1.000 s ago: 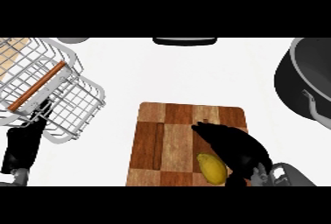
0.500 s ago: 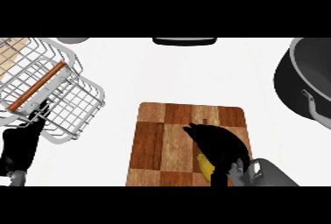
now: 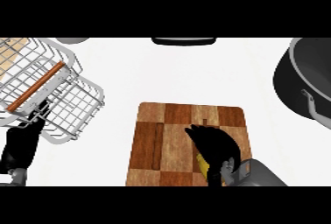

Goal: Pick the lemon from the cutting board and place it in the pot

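A yellow lemon (image 3: 203, 165) lies on the wooden cutting board (image 3: 168, 131) near its lower right part. My right hand (image 3: 214, 144) covers most of the lemon, with its fingers stretched out over it; only a thin yellow strip shows at the hand's left edge. The dark grey pot (image 3: 307, 83) stands at the right edge of the counter, far up and right of the hand. My left hand (image 3: 20, 146) rests at the lower left, open, beside the wire rack.
A white wire dish rack (image 3: 48, 94) with a wooden handle fills the upper left. A dark object (image 3: 184, 40) sits at the top edge, middle. White counter lies between the board and the pot.
My right hand slid left and down over the lemon, its fingers still open, hiding most of the yellow. The left hand stayed still.
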You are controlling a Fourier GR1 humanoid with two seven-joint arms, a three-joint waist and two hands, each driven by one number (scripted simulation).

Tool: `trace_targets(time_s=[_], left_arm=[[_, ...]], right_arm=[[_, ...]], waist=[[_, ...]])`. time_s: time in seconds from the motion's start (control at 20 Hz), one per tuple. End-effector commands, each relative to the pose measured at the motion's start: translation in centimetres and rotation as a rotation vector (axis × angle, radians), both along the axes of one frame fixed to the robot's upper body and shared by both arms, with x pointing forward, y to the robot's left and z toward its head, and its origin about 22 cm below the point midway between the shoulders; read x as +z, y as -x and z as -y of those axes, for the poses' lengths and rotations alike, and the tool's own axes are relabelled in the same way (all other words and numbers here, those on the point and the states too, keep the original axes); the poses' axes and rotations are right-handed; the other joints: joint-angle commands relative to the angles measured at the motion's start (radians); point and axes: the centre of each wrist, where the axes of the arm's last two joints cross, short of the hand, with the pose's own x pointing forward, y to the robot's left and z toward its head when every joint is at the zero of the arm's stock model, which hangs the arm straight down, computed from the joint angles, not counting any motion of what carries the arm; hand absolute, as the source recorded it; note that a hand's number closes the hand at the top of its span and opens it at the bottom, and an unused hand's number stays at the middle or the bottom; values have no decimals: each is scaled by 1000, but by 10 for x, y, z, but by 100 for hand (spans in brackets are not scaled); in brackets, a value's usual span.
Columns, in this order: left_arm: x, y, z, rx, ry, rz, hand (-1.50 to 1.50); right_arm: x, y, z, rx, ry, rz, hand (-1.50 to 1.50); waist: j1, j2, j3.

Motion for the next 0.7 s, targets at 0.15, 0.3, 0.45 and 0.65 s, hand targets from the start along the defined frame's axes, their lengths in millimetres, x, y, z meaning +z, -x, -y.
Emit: trace_targets(time_s=[0.15, 0.3, 0.45, 0.65], left_arm=[[-14, 3, 14, 6, -5, -3, 0], [-2, 5, 3, 3, 3, -9, 0], [-8, 8, 7, 21, -6, 20, 0], [-9, 6, -5, 4, 1, 2, 0]], right_arm=[[-11, -4, 11, -25, 49, -27, -150], [-22, 11, 18, 11, 46, -61, -150], [-15, -8, 25, 84, 44, -16, 150], [-24, -10, 6, 83, 22, 18, 150]], waist=[[-1, 0, 0], [-2, -1, 0], [0, 0, 1], [1, 1, 0]])
